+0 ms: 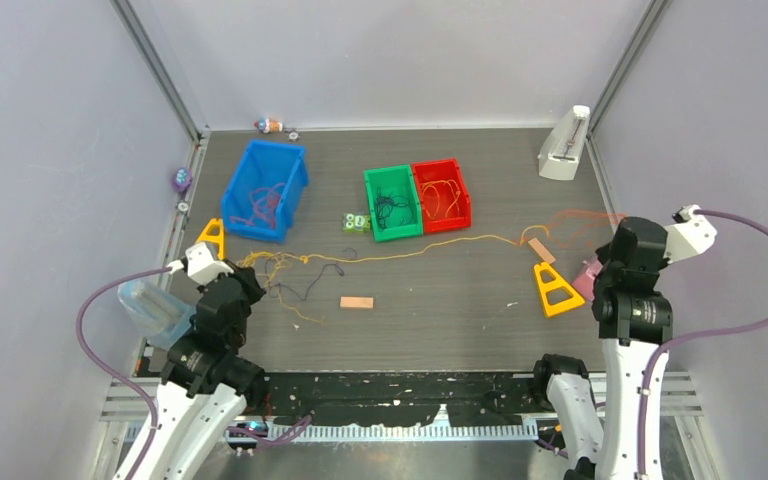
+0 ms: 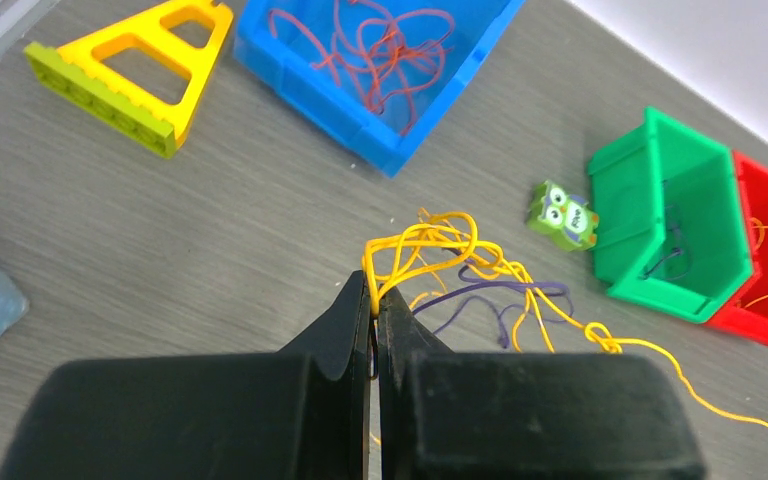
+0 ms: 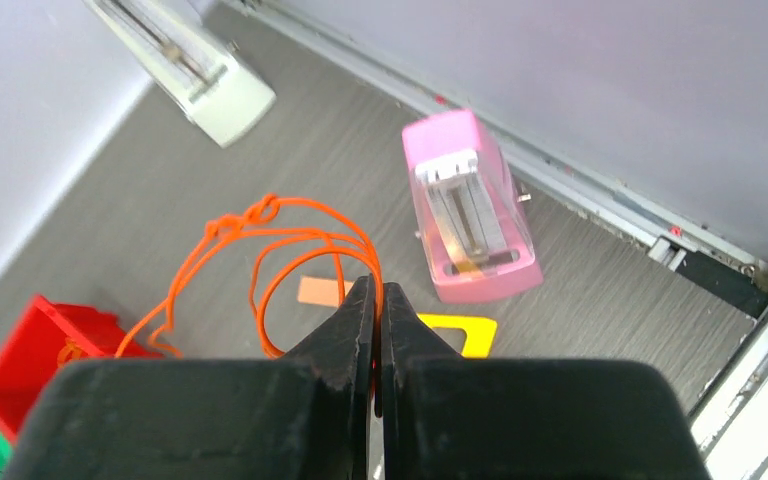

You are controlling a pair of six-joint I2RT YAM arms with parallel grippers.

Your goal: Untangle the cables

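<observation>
Left gripper: we see the left gripper [image 2: 372, 291] with its jaws pressed together on a loop of the yellow cable [image 2: 430, 240], well above the table [image 1: 440, 320].
Right gripper: the right gripper [image 3: 372, 290] is likewise clamped, on the orange cable [image 3: 290, 235], which rises from the table into its jaws.
Why held so: we judge that each arm takes one end so the line between them can be drawn out across the table and its knots exposed; the grips sit at opposite sides, well apart.
Cables: the tangle lies just ahead of the left gripper, yellow loops mixed with a purple strand [image 2: 490, 300]; a long yellow run leads right towards the orange loops.
Bins: the blue bin [image 1: 303, 182] holds red strands, the green bin [image 1: 370, 205] dark ones, the red bin [image 1: 463, 195] orange ones; we take these for colours already sorted.
Hard to make out: we cannot tell whether yellow and orange are knotted together where they meet; the overhead view shows both grippers' fingers hidden under the wrists; how much cable sits inside either grip is hidden.
</observation>
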